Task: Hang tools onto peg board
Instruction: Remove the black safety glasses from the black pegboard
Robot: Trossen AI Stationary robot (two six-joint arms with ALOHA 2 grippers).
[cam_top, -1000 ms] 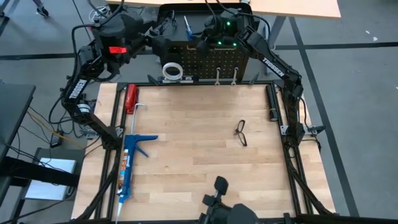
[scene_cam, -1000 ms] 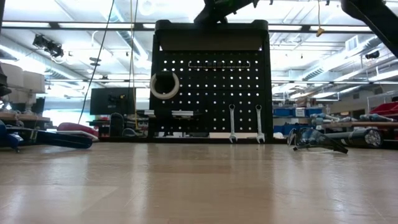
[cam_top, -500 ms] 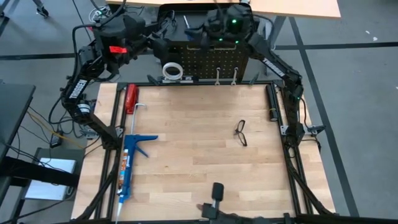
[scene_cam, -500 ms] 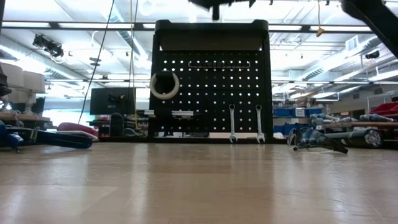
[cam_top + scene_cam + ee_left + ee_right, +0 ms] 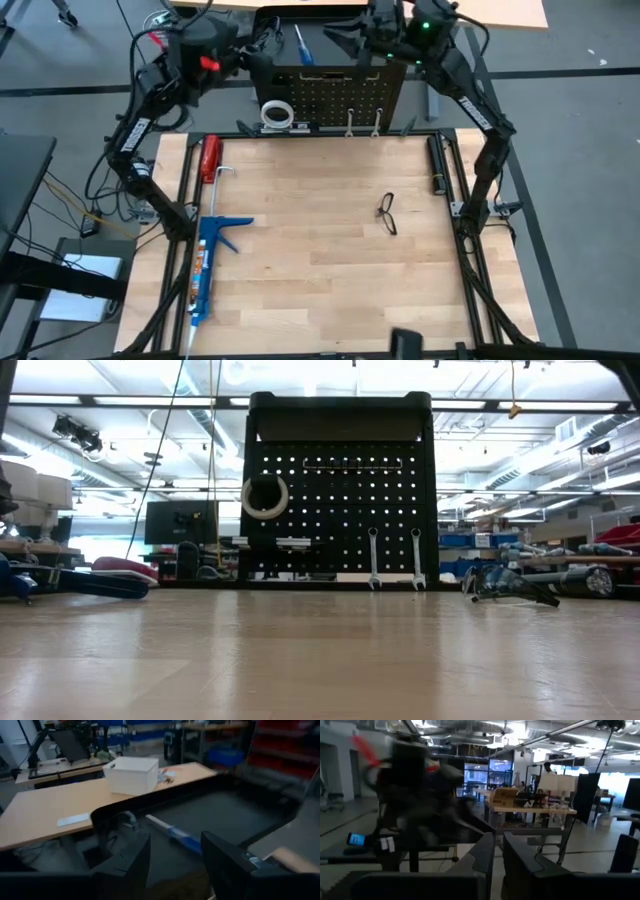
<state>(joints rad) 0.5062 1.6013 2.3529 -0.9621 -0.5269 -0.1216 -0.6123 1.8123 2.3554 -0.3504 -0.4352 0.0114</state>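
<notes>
Peg board (image 5: 340, 495) upright at table (image 5: 320, 270) far edge. Tape roll (image 5: 264, 498) hangs upper left; two wrenches (image 5: 373, 559) hang low at right. Blue-handled screwdriver (image 5: 301, 45) lies on board's top ledge. Safety glasses (image 5: 388, 214) lie on table, right of centre. L hand (image 5: 172, 857) raised behind board over screwdriver, fingers half open, empty. R hand (image 5: 497, 852) raised behind board, fingers nearly closed, empty. Caulking gun (image 5: 207, 262) and red-handled tool (image 5: 211, 157) at table's left edge.

You are seeing the other arm (image 5: 415, 795) blurring in the right wrist view, and the caulking gun (image 5: 70, 582) getting cut off at the low view's edge.
</notes>
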